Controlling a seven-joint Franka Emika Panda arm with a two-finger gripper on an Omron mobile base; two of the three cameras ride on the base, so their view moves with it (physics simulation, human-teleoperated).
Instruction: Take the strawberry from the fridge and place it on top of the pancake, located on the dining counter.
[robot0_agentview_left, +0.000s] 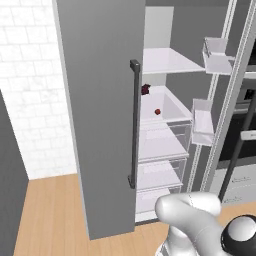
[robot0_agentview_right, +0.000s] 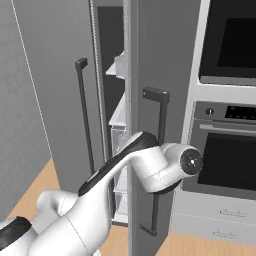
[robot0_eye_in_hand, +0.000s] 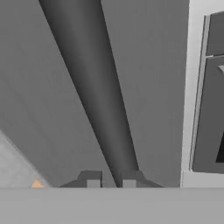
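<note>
Fridge (robot0_agentview_left: 100, 100) ajar, strawberry (robot0_agentview_left: 157, 111) inside; gripper (robot0_eye_in_hand: 111, 179) at handle (robot0_eye_in_hand: 94, 96)

Flat, even rendered light with no glare and only soft shadows; the hand view is coarse and blurry up close.

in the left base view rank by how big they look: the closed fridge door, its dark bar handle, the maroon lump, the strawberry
1. Closed fridge door, by far the largest.
2. Dark bar handle, long but thin.
3. Maroon lump.
4. Strawberry, a little smaller than the lump; both are tiny, so that gap is slight.
</note>
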